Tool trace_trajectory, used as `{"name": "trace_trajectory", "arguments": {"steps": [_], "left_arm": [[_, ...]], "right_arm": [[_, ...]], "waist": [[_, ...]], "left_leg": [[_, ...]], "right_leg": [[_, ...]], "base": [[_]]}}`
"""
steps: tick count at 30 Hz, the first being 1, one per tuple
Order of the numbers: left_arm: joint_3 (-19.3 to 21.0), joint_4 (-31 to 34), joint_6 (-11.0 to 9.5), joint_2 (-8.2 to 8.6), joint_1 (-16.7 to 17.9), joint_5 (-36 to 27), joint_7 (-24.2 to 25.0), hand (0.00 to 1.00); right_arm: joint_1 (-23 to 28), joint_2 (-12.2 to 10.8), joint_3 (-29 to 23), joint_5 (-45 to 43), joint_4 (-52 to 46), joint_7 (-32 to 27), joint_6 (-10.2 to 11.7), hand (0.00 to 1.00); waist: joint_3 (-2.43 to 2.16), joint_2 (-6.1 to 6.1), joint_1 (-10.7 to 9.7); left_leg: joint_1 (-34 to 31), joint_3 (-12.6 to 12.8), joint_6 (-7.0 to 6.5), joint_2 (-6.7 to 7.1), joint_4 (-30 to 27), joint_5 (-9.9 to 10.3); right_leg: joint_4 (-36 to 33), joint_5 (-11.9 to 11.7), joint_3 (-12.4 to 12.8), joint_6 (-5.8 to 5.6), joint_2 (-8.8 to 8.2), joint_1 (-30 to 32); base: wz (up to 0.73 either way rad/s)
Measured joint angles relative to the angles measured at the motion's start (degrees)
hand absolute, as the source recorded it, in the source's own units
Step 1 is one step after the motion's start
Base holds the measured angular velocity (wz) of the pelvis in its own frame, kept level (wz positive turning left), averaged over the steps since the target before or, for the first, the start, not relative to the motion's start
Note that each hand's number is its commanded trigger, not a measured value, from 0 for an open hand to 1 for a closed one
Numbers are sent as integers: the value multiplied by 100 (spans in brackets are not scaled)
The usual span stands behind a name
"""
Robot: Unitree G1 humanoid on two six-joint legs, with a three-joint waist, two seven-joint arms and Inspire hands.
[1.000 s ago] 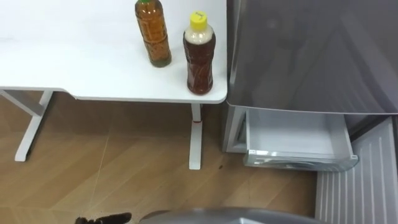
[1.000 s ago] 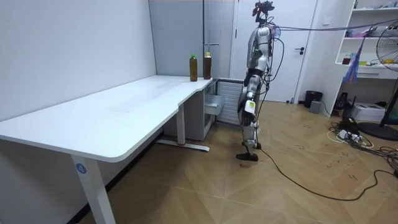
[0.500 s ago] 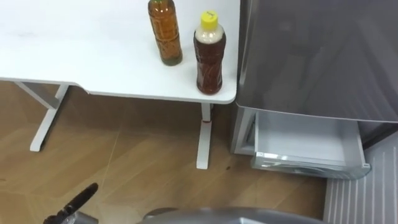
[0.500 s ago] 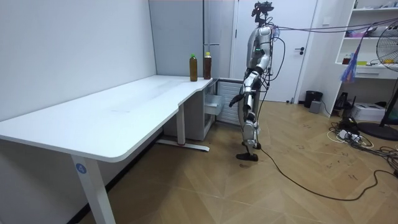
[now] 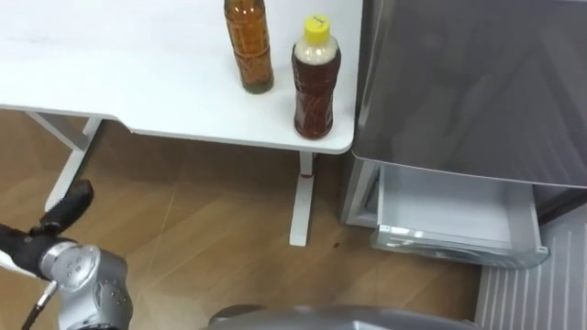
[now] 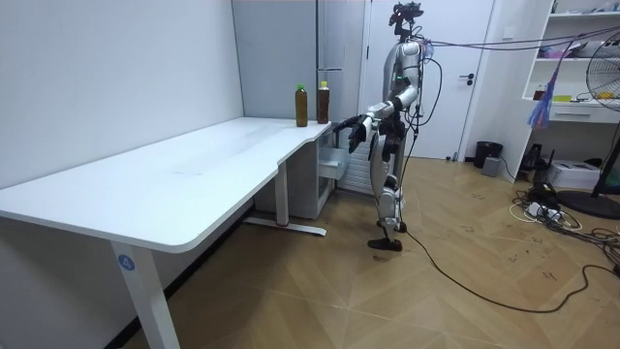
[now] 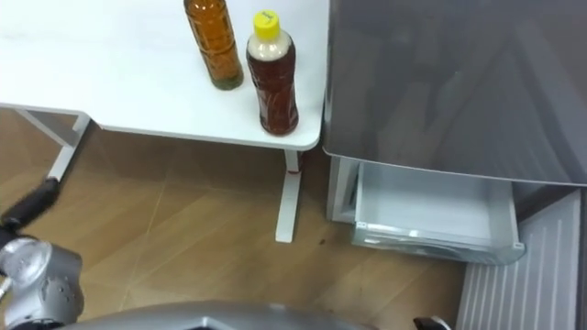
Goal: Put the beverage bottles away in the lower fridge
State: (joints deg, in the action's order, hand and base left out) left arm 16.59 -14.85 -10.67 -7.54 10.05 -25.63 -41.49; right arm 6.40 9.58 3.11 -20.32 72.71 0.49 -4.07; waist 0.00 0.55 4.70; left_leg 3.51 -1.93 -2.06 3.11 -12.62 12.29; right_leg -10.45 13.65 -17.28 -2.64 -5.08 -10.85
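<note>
Right now the robot stands on the wooden floor (image 5: 211, 229) in front of the grey fridge (image 5: 468, 82), facing it, as the room view shows. The upper door of the fridge is closed, and its lower drawer (image 5: 454, 215) is pulled out and open, with nothing visible inside. The white tabletop (image 5: 119, 73) stands directly to the left of the fridge, and its right corner almost touches the fridge side. Both drinks stand upright on this corner, not in the fridge. The yellow-capped bottle (image 5: 316, 82), filled with dark brown drink, is just beside the fridge and close to the front edge of the tabletop. The amber bottle (image 5: 249, 46) stands next to it on the side away from the fridge, a little further back; the two bottles are near each other but apart. The left hand (image 5: 66, 205) is held out in the air, low and well to the left of the fridge, in front of the tabletop edge; its dark fingers are stretched out and hold nothing. A small dark part of the right hand (image 7: 429, 324) shows below the fridge drawer, and I cannot tell its state.
</note>
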Motion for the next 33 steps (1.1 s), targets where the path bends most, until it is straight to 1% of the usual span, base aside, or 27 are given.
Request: {"name": "trace_trajectory", "arguments": {"steps": [1,2,3,4,5,6,8,10,11,13,15,16,18,19,21,22,23,24,26,28,30,31,33], "left_arm": [[0,103,0,-2,-20,107,21,0],[0,412,0,-2,-25,209,93,0],[-1,754,-2,-6,-24,370,149,0],[-3,919,-2,-18,-24,461,177,0],[-17,1212,-13,-63,-27,671,224,0],[-54,1393,-30,-140,-59,900,264,0],[-98,1626,-30,-239,-86,1109,401,0],[-107,1779,-27,-247,-86,1376,565,0],[-108,1843,-19,-248,-86,1511,694,0],[-110,2044,72,-246,-84,1515,890,0],[-129,2463,219,-246,-84,1507,1205,0],[-132,2603,244,-246,-84,1508,1294,0],[-132,3036,283,-247,-85,1519,1682,0],[-137,3111,295,-247,-85,1519,1773,0],[-230,3305,327,-247,-92,1519,2123,0],[-250,3333,332,-247,-92,1519,2215,0],[-327,3360,337,-247,-112,1515,2361,0],[-400,3360,372,-246,-163,1515,2491,0],[-484,3362,419,-246,-218,1509,2663,0],[-580,3390,456,-246,-295,1509,2801,0],[-643,3619,550,-246,-359,1511,3018,0],[-675,3701,565,-246,-358,1512,3070,0],[-812,3985,576,-247,-376,1513,3352,0]], "right_arm": [[3,1,0,-4,5,-3,27,0],[6,1,-2,-16,3,4,55,0],[18,2,-6,-12,3,22,76,0],[24,4,-10,-9,1,36,83,0],[23,12,-19,-7,-11,85,83,0],[25,25,-16,-6,-30,119,84,0],[29,41,-16,8,-31,162,84,0],[27,66,-19,12,-32,210,85,0],[29,72,-19,4,-32,226,85,0],[29,60,-20,-8,-34,259,85,0],[9,45,-22,1,-20,332,55,0],[13,43,-39,2,-16,353,39,0],[19,36,-59,-12,-16,368,28,0],[14,40,-60,-12,-16,367,28,0],[12,67,-59,-11,-10,371,29,0],[12,73,-59,-11,-7,376,29,0],[9,93,-56,-14,30,388,29,0],[-5,108,-53,-13,50,397,27,0],[0,113,-51,-13,74,401,27,0],[-28,116,-55,-15,72,402,22,0],[-40,113,-54,-14,73,435,21,0],[-46,108,-54,-12,77,451,20,0],[-84,71,-52,14,129,480,19,0]], "waist": [[1,1,0],[-7,-29,-3],[1,-28,-7],[10,-15,-19],[5,-26,-28],[12,-5,-27],[2,-8,-21],[1,0,-38],[1,1,-99],[2,-7,-143],[-1,-26,-183],[1,-29,-195],[4,-38,-258],[9,-30,-271],[32,14,-300],[33,22,-301],[36,39,-328],[56,67,-328],[67,84,-327],[49,80,-335],[47,65,-395],[45,55,-414],[23,13,-446]], "left_leg": [[-7,-1,0,0,-11,0],[-10,3,0,0,-12,0],[-10,4,0,0,-11,0],[-9,6,0,-1,-12,0],[-4,12,0,-2,-7,0],[-15,11,0,-5,1,0],[-27,28,0,-6,14,0],[-30,28,0,-5,5,0],[-31,34,0,-5,-8,0],[-47,24,0,-3,-16,0],[-78,12,0,0,-34,-1],[-82,5,0,8,-38,-1],[-96,-8,-2,29,-70,-1],[-97,-10,-2,31,-81,-1],[-86,-9,-3,33,-90,-1],[-86,-8,-3,32,-90,-1],[-68,-1,-2,30,-90,-1],[-57,0,-2,30,-89,-1],[-54,9,-2,27,-91,-1],[-98,12,-3,23,-90,-1],[-140,12,-3,22,-91,-1],[-145,12,-4,23,-91,-1],[-172,21,-4,24,-103,-2]], "right_leg": [[0,0,0,0,0,1],[4,0,9,0,1,3],[7,0,11,0,1,6],[8,0,9,0,1,10],[5,0,11,0,1,41],[0,0,19,0,1,55],[-2,0,46,0,2,65],[-4,-1,75,2,3,55],[-4,-2,99,3,5,50],[-2,-2,147,3,14,55],[16,-2,154,4,16,67],[34,-3,152,5,15,65],[88,-5,154,8,8,40],[88,-5,155,8,5,32],[90,-5,187,8,6,3],[90,-5,204,8,8,1],[91,-5,290,8,13,7],[90,-5,315,8,16,4],[87,-5,324,8,16,13],[64,-5,326,8,17,83],[64,-11,324,18,18,89],[64,-11,324,18,18,88],[68,-11,322,18,17,91]], "base": [[0],[0],[0],[0],[-4],[-5],[-8],[-6],[0],[4],[2],[5],[5],[3],[2],[0],[0],[0],[-2],[-2],[0],[0],[0]]}}
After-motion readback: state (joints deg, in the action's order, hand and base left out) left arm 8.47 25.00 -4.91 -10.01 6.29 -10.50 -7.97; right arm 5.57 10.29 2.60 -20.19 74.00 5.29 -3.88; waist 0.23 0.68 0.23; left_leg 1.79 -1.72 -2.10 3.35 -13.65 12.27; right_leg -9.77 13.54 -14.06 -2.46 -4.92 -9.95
